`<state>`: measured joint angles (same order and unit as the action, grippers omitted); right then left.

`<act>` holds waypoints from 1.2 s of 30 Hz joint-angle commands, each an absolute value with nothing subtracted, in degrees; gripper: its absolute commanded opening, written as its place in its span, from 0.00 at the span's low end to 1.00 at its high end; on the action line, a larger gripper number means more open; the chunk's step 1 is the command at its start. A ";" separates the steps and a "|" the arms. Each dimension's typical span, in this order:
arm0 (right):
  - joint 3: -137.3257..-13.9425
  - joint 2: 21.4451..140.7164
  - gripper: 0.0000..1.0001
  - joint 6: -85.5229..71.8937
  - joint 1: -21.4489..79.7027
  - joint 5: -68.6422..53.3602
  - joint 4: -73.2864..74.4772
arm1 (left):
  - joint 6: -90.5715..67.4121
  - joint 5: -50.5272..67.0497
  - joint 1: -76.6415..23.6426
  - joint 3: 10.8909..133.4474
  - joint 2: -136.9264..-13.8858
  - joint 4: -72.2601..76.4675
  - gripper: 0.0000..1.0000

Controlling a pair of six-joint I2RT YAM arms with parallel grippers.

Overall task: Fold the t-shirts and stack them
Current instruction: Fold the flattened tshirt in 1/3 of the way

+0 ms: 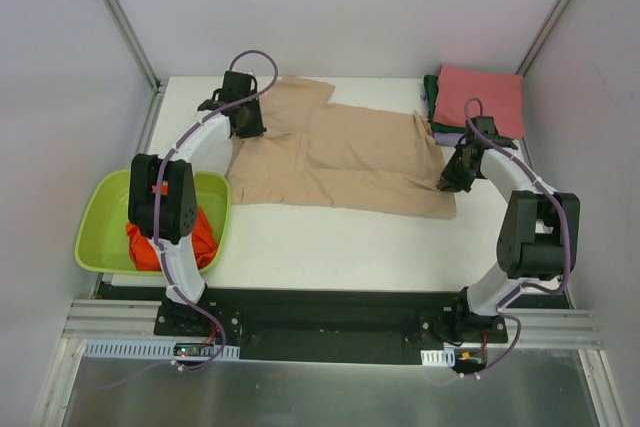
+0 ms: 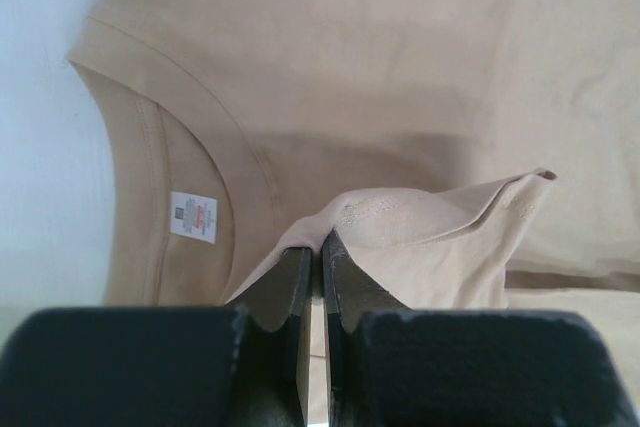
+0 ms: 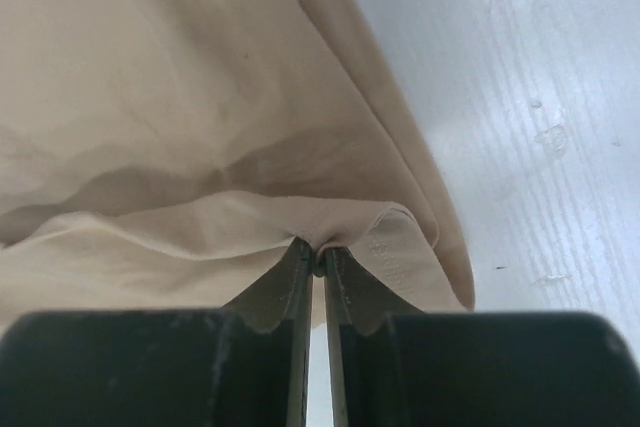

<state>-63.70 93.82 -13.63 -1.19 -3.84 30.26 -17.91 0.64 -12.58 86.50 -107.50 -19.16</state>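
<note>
Beige t-shirt [image 1: 340, 159], spread toward the table's [image 1: 330, 247] far edge, is pinched by left gripper [image 2: 318, 247] beside the collar [image 2: 170, 117] and right gripper [image 3: 318, 259] at the hem [image 3: 400, 247], seemingly for folding.

White table [image 1: 330, 247], plain white walls [image 1: 350, 7], metal corner posts [image 1: 121, 17].

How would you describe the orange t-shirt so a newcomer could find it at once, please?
Look to the white table's left edge, where a lime-green basin sits. The orange t-shirt lies crumpled inside it, the only shirt not on the tabletop.
</note>
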 commanded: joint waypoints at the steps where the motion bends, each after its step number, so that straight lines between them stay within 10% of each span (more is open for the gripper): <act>1: -65.74 94.39 0.11 -13.27 -2.11 -0.35 27.95 | -17.31 3.59 -10.11 90.26 -110.03 -17.58 0.00; 5: -66.35 95.71 0.26 -10.03 -2.20 -2.01 26.19 | -17.22 12.37 -8.88 92.45 -114.07 -17.67 0.10; 9: -67.94 96.24 0.65 -7.83 -2.20 -2.11 25.84 | -18.89 13.53 -7.48 95.53 -116.98 -18.10 0.36; 14: -64.88 88.61 0.78 -5.98 -2.11 -2.46 25.93 | -21.27 16.17 -5.63 95.38 -113.48 -20.21 0.99; 24: -45.63 71.72 0.83 -7.73 -2.99 -0.35 26.81 | -25.23 22.68 -10.18 76.66 -100.55 -18.81 0.99; 36: -43.94 81.64 0.65 -11.34 -3.69 -4.48 19.51 | -27.16 15.82 -14.33 66.10 -100.81 -16.79 0.99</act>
<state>-42.94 79.11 -9.69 -3.36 -3.55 22.85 -26.04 18.70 -15.11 67.57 -101.16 -17.98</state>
